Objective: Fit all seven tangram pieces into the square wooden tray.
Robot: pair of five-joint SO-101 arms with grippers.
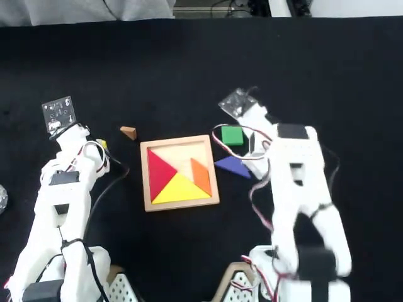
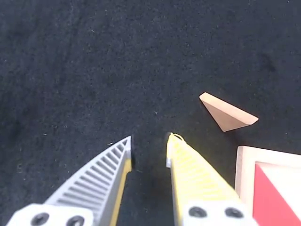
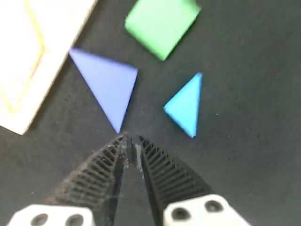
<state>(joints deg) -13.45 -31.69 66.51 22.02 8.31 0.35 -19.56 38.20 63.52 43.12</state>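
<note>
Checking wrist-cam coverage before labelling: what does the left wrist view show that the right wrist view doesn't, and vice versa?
Left wrist, not right wrist: brown triangle on the black cloth, apart from the wooden tray; red triangle inside the tray; left claw, open.
Right wrist, not left wrist: green square, dark blue triangle and light blue triangle, all on the cloth outside the tray; right claw, shut on nothing.
Both: part of the tray and the cloth.
</note>
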